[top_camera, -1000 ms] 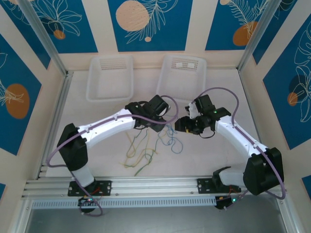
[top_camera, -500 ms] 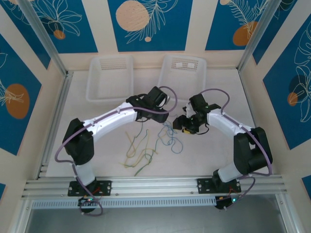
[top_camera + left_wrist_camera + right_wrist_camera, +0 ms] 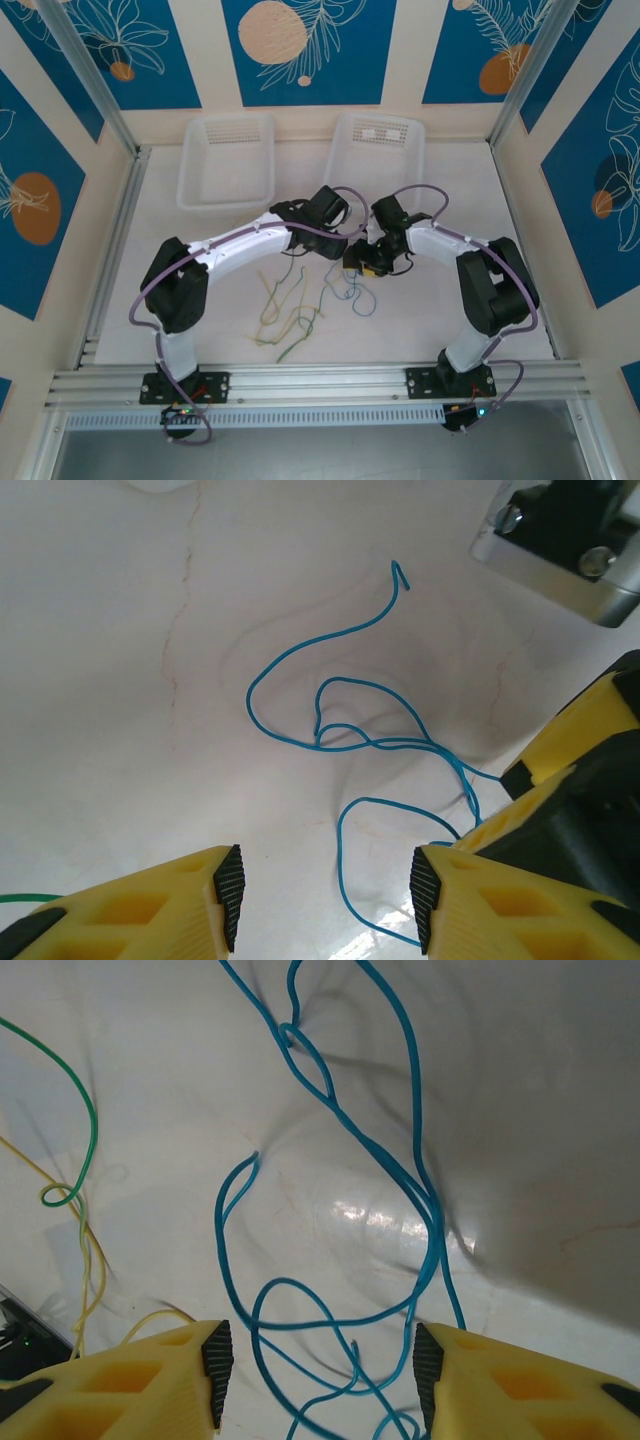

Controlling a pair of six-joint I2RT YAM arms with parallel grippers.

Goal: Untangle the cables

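Cables (image 3: 434,1230): blue loops, green-yellow crossing nearby

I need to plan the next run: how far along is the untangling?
Done: little. The blue cables cross and loop over one another, and a green cable crosses a yellow cable. In hand: the left gripper and the right gripper both hang open over the blue bunch, holding nothing. Left: gripping and pulling the blue strands apart, then the green and yellow ones.

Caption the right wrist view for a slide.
Open right gripper above looped blue cables; a green cable and a yellow cable cross beside them.
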